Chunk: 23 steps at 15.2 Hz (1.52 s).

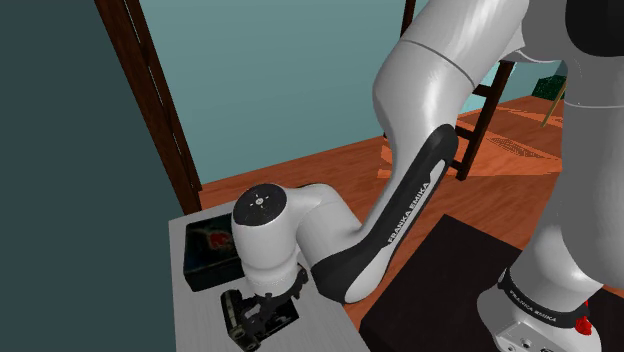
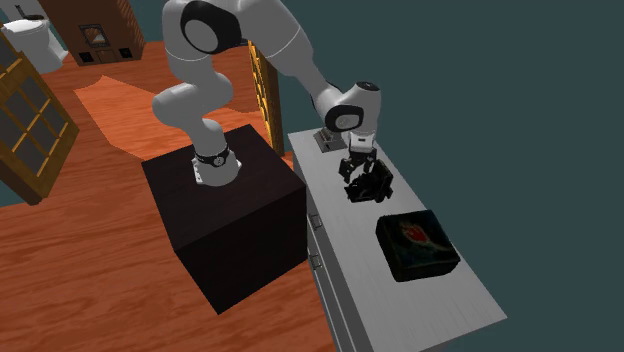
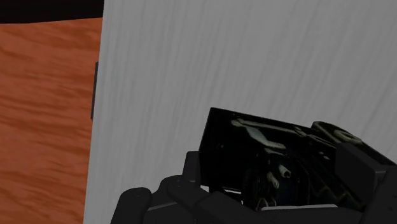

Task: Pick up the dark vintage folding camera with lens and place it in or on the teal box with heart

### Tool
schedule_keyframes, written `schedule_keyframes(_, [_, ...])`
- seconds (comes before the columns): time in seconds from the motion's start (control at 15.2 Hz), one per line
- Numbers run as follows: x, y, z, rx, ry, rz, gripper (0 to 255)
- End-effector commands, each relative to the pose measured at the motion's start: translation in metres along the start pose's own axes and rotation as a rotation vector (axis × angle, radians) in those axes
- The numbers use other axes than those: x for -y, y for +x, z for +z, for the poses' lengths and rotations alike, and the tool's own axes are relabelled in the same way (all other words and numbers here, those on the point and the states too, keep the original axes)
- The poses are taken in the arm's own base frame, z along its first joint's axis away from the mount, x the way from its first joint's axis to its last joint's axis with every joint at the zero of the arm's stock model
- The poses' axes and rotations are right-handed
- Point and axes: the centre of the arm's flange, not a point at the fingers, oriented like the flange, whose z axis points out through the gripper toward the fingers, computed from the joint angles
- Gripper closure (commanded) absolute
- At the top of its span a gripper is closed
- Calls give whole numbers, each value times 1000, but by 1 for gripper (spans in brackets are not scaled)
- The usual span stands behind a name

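The grey surface [image 2: 450, 300] runs long beside the stand. The white arm [image 2: 300, 60] bends down over it. The dark box with the red heart [image 2: 415, 243] lies flat, heart side up. The dark folding camera [image 3: 267, 153] sits between the 2 black fingers of the pincer [image 2: 364, 185], which look clamped on it. I can't tell if it is off the surface. The box is near, toward the second exterior view's lower right. I think a short carry that way comes next.
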Motion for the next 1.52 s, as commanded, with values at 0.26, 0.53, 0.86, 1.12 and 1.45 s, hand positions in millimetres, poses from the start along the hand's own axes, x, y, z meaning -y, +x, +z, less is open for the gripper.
schedule_keyframes(0.26, [-1, -1, 4, 5, -5, 0, 0])
schedule_keyframes(0.53, [-4, -1, 4, 5, -5, 0, 255])
schedule_keyframes(0.86, [-5, -2, 3, 5, -5, 0, 255])
schedule_keyframes(1.12, [-2, 0, -12, 5, -5, 0, 255])
schedule_keyframes(1.45, [-3, 2, -38, 5, -5, 0, 255])
